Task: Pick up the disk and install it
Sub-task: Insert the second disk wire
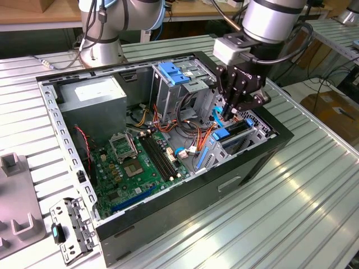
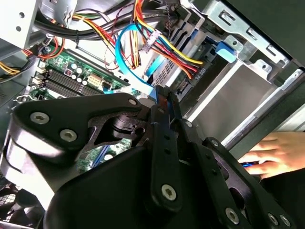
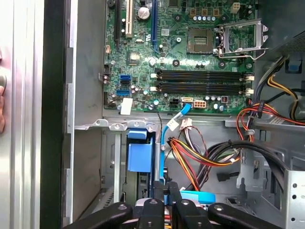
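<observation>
An open computer case (image 1: 224, 185) lies on the slatted metal table. My gripper (image 1: 229, 114) hangs over the drive bay at the exterior view's right end of the case. Its fingers are shut on the light blue data cable by the disk (image 1: 235, 130), which sits low in the bay as a dark slab with blue ends. In both wrist views the blue cable (image 2: 159, 93) (image 3: 165, 194) shows between the black fingertips of the gripper (image 2: 165, 98) (image 3: 165, 202). A blue tab (image 3: 140, 152) stands beside them in the bay. Most of the disk is hidden by the bay walls.
A light blue data cable (image 3: 163, 143) and orange-yellow wire bundles (image 1: 190, 126) crowd the bay. The green motherboard (image 1: 140, 162), grey power supply (image 1: 92, 101) and drive cage with blue latch (image 1: 171, 73) fill the case. A person's hand (image 2: 271, 152) rests outside it. A bracket (image 1: 70, 230) lies nearby.
</observation>
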{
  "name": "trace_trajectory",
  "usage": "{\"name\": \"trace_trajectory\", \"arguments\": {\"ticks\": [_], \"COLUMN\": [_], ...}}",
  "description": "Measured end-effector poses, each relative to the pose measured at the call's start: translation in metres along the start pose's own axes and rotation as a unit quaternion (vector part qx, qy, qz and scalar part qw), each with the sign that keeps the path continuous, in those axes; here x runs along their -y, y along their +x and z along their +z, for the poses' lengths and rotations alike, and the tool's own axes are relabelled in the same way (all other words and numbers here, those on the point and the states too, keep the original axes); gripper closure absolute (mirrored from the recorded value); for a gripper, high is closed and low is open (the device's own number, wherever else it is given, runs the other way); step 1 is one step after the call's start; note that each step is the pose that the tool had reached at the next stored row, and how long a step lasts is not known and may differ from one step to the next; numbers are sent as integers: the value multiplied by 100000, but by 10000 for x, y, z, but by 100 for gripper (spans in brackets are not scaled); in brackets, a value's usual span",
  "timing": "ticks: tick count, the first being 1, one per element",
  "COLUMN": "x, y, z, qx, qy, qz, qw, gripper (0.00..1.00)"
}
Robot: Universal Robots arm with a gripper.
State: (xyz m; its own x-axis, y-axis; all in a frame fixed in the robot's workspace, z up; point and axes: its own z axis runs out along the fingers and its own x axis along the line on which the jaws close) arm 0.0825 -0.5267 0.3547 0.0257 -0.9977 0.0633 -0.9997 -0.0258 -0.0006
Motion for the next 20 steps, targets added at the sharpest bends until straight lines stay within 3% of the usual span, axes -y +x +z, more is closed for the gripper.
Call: {"name": "trace_trajectory", "arguments": {"ticks": [3, 5, 8, 9, 17, 20], "x": [-2, -2, -2, 9, 71, 78], "y": [46, 75, 153, 162, 171, 175], "z": [3, 4, 9, 10, 19, 33], "qx": [592, 720, 1577, 1739, 1880, 1876], "qy": [86, 232, 293, 294, 124, -268], "qz": [-27, -25, -20, 49, 971, 1517], "qw": [99998, 99997, 99987, 99984, 99978, 99971], "gripper": [84, 84, 84, 84, 84, 84]}}
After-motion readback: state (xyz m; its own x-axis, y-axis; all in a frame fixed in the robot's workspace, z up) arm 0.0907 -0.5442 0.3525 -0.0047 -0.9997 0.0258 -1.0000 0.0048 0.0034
